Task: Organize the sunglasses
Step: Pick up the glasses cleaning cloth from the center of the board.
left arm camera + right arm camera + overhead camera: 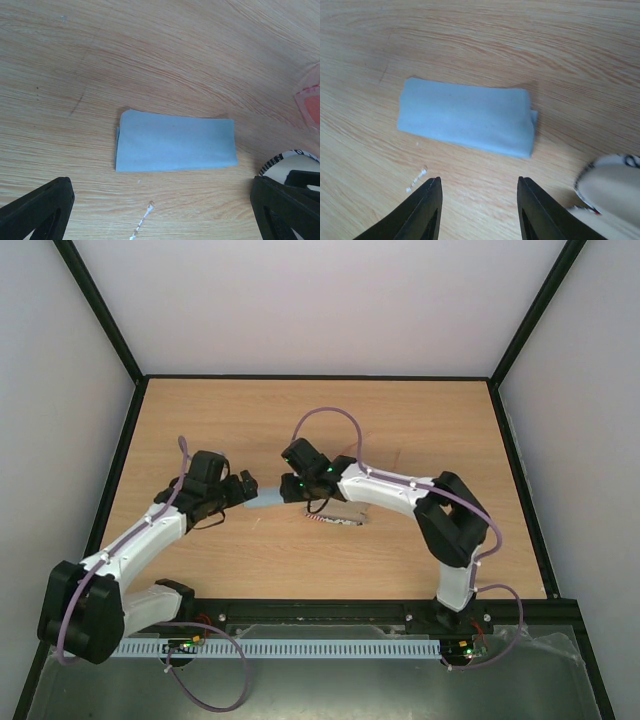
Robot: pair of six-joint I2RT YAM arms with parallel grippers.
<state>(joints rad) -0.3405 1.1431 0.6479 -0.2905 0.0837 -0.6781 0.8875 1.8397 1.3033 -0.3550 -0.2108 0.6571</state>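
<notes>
One container shows: the flag-patterned case (338, 521), lying on the table (420, 420) just under the right arm in the top view. You only get slivers of it. From the right wrist it is a pale cream surface with a dark patterned rim, low in the right corner. From the left wrist it is a white rounded end with black print, beside the right-hand finger. What it holds you cannot tell from these scraps.

Of the sunglasses (311, 102) only one bit is in view, at the right edge of the left wrist view. It is an orange-red tinted lens with a thin pinkish-red rim, cut off by the frame edge. It lies beyond the case end, apart from the cloth. You cannot pick the pair out in the top view.

Between the two grippers lies the cloth (175, 141), light blue, folded into a flat oblong on the wood, layers showing at one short end. A small white streak (142, 220) marks the wood near it.

Your left gripper (159, 187) has its fingers spread wide, one at each bottom corner, gripping nothing. Your right gripper (479, 182) has its fingers at a narrower, middling gap with bare wood between them, tips just short of the cloth and not touching it.
</notes>
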